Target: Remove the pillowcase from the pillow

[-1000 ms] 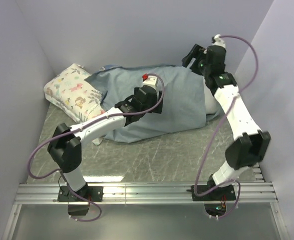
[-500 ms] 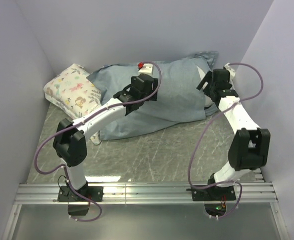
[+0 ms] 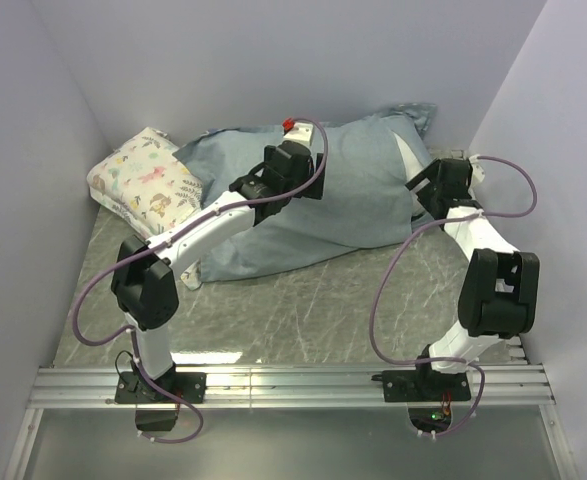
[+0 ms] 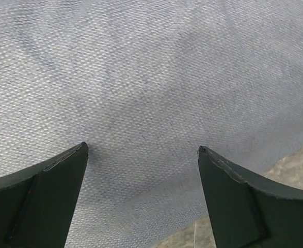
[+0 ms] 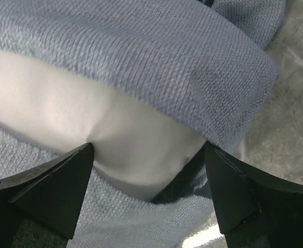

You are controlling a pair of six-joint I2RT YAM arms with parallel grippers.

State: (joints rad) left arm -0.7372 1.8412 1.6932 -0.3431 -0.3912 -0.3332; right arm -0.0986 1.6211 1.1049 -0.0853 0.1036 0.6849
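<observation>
The blue pillowcase (image 3: 353, 195) lies at the back of the table, bulging over the white pillow (image 3: 406, 158), which shows only at the case's open right end. My left gripper (image 3: 291, 178) hovers over the middle of the case. Its jaws are open, with nothing between them but pale blue weave (image 4: 151, 77). My right gripper (image 3: 421, 192) is at the open end, also open. In the right wrist view its jaws (image 5: 148, 147) straddle the bare pillow (image 5: 89, 113), with the case's hem (image 5: 182, 67) above it and more of the case (image 5: 105, 217) below.
A smaller floral-print pillow (image 3: 143, 180) sits at the back left against the wall. Purple-grey walls close in on the left, back and right. Grey marbled tabletop (image 3: 313, 310) stretches in front of the case to the metal rail (image 3: 293, 385).
My right arm has come down from the back wall to the case's open end. The left gripper shifted slightly toward the back. The case's right end has bunched up toward the back corner.
</observation>
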